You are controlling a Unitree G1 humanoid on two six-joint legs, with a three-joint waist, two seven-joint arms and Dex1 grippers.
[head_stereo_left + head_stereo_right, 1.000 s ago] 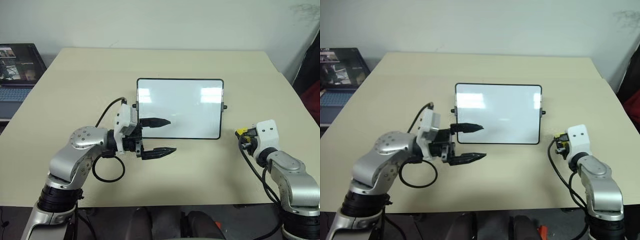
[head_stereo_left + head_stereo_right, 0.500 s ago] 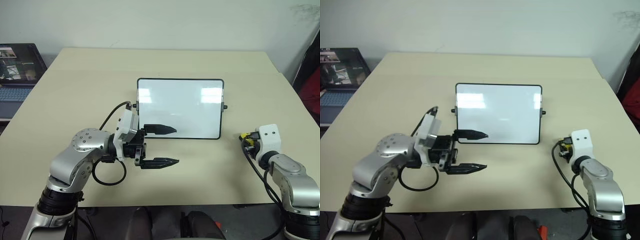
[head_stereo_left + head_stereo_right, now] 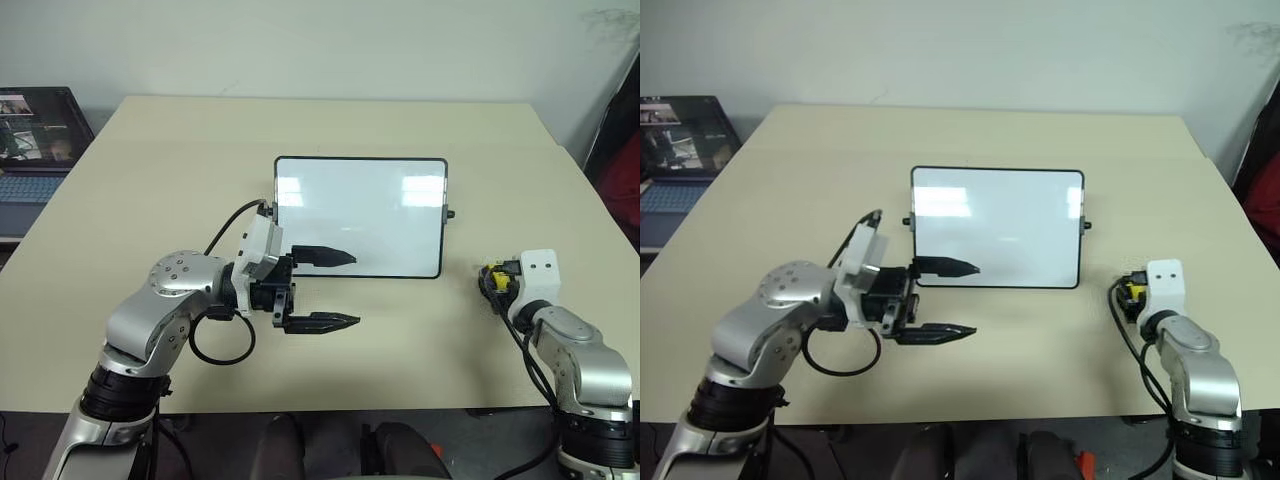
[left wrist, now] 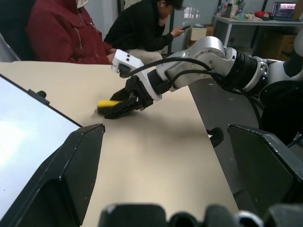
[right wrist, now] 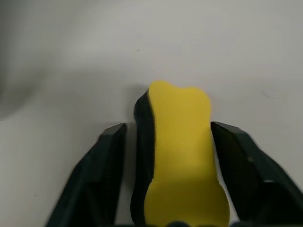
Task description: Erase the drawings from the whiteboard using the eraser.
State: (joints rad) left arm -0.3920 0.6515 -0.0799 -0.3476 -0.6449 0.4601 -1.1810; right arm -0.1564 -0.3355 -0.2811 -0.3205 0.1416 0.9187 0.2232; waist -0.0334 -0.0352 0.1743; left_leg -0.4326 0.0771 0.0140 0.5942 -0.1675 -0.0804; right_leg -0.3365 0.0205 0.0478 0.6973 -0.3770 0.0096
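Note:
The whiteboard stands mid-table, its face plain white with glare; the drawings are out of view. My left gripper is open and points right at the board's lower left corner, its upper finger over the lower frame. On the table's right side, the yellow eraser rests on the tabletop between the fingers of my right gripper. That gripper is open, and a strip of table shows between one finger and the eraser's black side. The left wrist view shows the same eraser lying on the table.
The beige table is bare around the board. An open laptop stands beyond its far left corner. Two people sit past the table's right side. A black cable loops under my left wrist.
My right hand has sunk to the tabletop with the eraser, and its fingers have spread off it. My left gripper has turned slightly, its fingers now a little lower against the board's edge.

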